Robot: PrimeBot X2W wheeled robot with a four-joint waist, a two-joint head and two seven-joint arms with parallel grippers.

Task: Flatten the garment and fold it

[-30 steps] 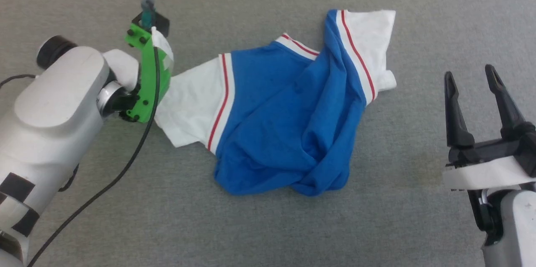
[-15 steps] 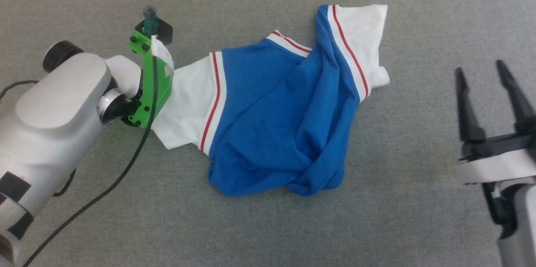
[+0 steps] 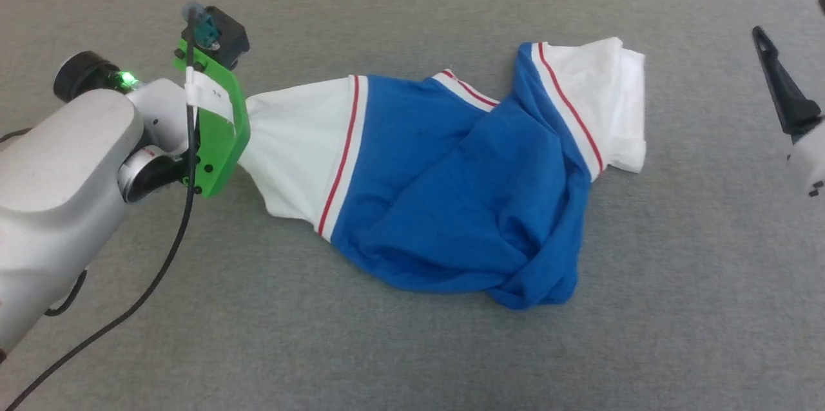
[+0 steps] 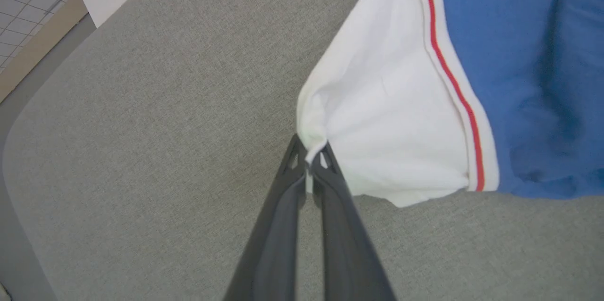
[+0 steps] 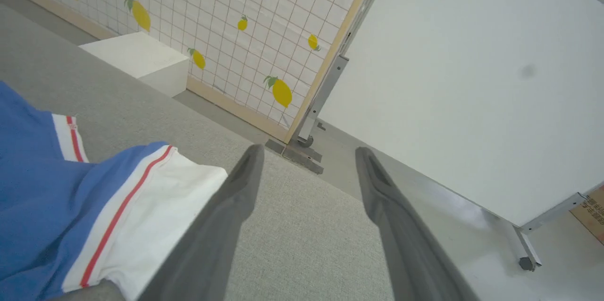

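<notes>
A soft blue T-shirt with white sleeves and thin red stripes lies crumpled across the middle of a table covered in grey, felt-like cloth. My left gripper is pinched tight on the cuff of the sleeve nearest the table's left edge, drawing that sleeve into a smooth, taut cone. The blue body is rumpled, with a thick rolled fold toward the near edge. The other sleeve lies flat toward the far right corner. My right gripper has its fingers wide apart, holding nothing, near that sleeve.

The left wrist view shows the white fabric caught between my fingertips. In the head view a green bracket and a black cable hide that grip. The right wrist view shows a white box and a lemon-patterned tiled panel beyond the table's edge.

A second ago my left fingers stood open and the sleeve lay slack and wrinkled. Now it is gripped and stretched. The head camera has also shifted.
</notes>
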